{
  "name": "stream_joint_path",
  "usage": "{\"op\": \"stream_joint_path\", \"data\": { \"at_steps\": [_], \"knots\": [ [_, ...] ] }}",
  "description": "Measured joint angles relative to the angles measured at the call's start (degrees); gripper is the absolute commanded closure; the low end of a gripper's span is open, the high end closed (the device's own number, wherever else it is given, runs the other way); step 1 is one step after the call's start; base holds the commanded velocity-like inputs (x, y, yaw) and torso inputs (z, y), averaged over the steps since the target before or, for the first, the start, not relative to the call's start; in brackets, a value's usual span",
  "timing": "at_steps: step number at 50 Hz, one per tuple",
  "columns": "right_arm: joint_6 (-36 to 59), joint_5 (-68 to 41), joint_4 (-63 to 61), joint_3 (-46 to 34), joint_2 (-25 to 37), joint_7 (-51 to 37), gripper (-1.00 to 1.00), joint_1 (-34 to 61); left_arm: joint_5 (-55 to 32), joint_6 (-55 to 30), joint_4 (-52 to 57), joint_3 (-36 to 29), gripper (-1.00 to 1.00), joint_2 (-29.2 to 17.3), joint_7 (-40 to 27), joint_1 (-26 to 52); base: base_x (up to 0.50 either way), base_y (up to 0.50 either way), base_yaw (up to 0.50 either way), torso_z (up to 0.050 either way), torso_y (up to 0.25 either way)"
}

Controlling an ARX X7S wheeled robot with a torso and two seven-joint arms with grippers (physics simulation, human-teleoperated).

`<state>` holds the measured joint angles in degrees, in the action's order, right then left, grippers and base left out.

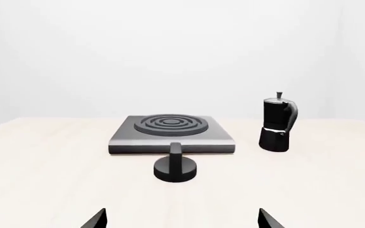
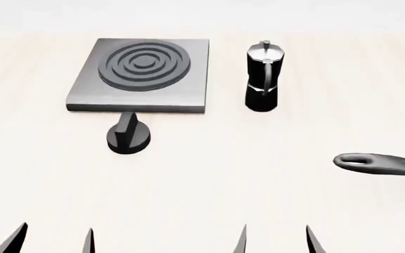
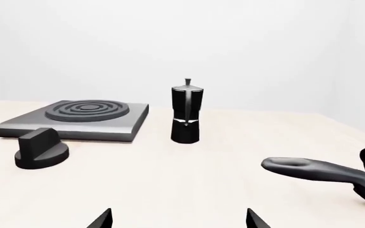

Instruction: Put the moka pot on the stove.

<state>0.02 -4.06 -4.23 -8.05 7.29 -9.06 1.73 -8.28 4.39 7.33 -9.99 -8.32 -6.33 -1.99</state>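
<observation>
We see the moka pot [image 2: 263,78] standing upright on the table [image 2: 210,190], upper right of centre in the head view, just beside the right edge of the stove [image 2: 141,74] but not touching it. Not on the burner yet, so the task looks unstarted.

Both grippers are empty. Left gripper [image 2: 53,240] and right gripper [image 2: 276,240] show only as fingertips at the bottom edge, spread well apart, nothing between them.

Risks, as we judge them: the pot is tall and narrow, so a sideways bump or an off-centre pinch could tip it. Its curved handle faces the camera, and fingers closing over it may twist the pot. The dial knob [image 2: 128,136] sits just in front of the stove, and a low left-arm approach could knock it. The pan handle [image 2: 379,164] at mid right lies near the right arm's path.

Cut off: the pan body is out of frame in the head view, barely showing in the right wrist view. The arms themselves are unseen. The pot's far side is hidden.
</observation>
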Motion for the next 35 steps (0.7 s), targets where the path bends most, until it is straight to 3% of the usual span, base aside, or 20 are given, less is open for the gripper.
{"op": "stream_joint_path", "data": {
  "at_steps": [35],
  "knots": [
    [-0.3,-1.4,1.2,-1.8,1.0,-1.6,-1.0,0.7,-1.9,-0.6,-0.2,-1.4,-1.0,-1.3,-0.9,0.9,0.25,0.0,0.0,0.0,0.0]
  ]
}}
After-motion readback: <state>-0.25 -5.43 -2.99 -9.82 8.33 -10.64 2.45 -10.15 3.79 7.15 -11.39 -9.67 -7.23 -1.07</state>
